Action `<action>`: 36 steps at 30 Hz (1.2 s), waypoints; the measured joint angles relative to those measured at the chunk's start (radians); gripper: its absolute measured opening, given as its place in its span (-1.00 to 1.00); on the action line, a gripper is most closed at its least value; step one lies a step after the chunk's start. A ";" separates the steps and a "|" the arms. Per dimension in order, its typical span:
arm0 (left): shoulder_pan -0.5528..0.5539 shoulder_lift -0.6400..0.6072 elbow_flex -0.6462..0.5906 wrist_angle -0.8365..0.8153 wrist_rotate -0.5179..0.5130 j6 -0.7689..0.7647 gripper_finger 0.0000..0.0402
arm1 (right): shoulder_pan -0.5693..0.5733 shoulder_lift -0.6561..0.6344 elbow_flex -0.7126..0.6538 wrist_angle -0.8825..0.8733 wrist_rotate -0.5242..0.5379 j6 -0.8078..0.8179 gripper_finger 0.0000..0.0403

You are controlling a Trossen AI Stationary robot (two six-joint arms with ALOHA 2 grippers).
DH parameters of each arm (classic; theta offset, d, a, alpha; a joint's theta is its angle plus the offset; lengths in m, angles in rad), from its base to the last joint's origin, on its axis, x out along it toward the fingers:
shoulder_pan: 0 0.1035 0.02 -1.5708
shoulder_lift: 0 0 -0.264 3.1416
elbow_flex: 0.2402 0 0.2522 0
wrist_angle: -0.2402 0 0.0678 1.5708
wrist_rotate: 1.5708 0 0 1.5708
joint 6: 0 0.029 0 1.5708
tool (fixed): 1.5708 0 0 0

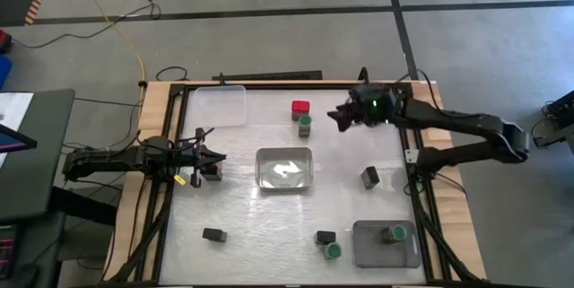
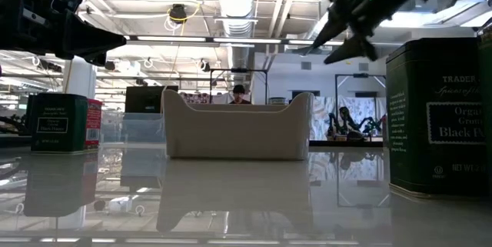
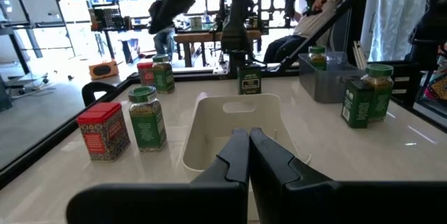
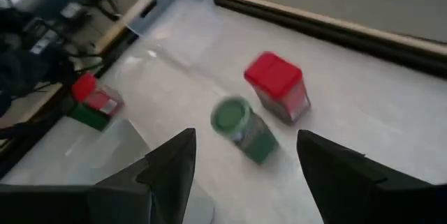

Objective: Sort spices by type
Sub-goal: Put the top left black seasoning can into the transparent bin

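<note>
Right gripper (image 1: pixel 339 117), jaws apart and empty, hangs above the far side of the table, just beside the green-capped jar (image 1: pixel 305 125) and the red-capped tin (image 1: pixel 300 108), which stand next to each other. Step in hand: probably reaching for the green jar. Next move needs descent and centring the jaws around its cap. Left gripper (image 1: pixel 218 158) waits with fingers together near 1 red tin (image 1: pixel 213 171). Grey tray (image 1: pixel 362 250) holds 1 green jar (image 1: pixel 394 233).

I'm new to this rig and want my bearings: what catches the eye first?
The right pincer hangs open above a green-capped jar and red-capped tin near the table's far edge. A white tray sits mid-table, and the shut left pincer waits at the left side.
</note>
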 joint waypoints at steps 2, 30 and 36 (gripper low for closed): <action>0.000 0.000 0.000 0.000 0.000 0.000 -1.00 | -0.065 0.028 0.000 0.076 -0.121 -0.039 0.36; 0.000 0.000 0.000 0.000 0.000 0.000 -1.00 | -0.221 0.104 0.000 0.152 -0.300 -0.132 0.62; 0.000 0.000 0.000 0.000 0.000 0.000 -1.00 | -0.219 0.104 0.000 0.152 -0.300 -0.136 0.85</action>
